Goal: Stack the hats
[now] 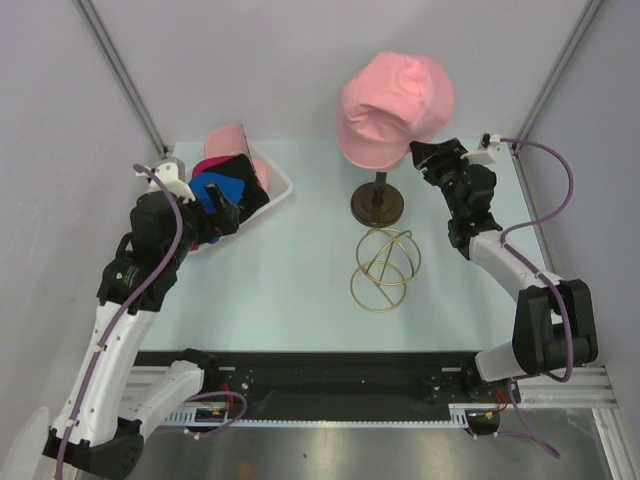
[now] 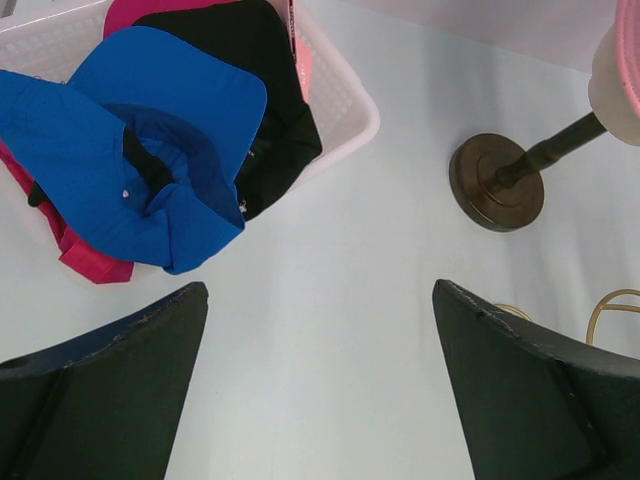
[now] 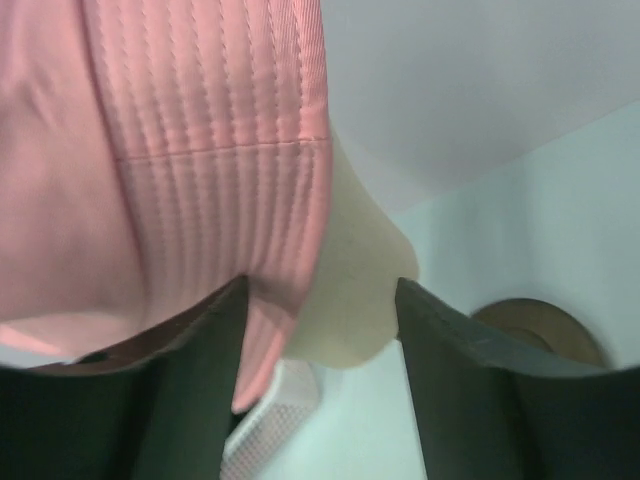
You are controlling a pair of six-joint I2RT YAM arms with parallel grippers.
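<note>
Top view: the pink bucket hat (image 1: 395,100) sits atop a stand (image 1: 378,205) at the far side of the bench (image 1: 300,270), with the right fingers (image 1: 428,155) just beside its brim. The left fingers (image 1: 226,213) hover at the basket (image 1: 283,188), far left.

Left wrist: fingers spread wide and empty, near a blue cap (image 2: 150,150) draped over the basket's rim and a magenta cap (image 2: 85,262).

Right wrist: fingers apart, straddling the hat's brim and the head (image 3: 355,290).
</note>
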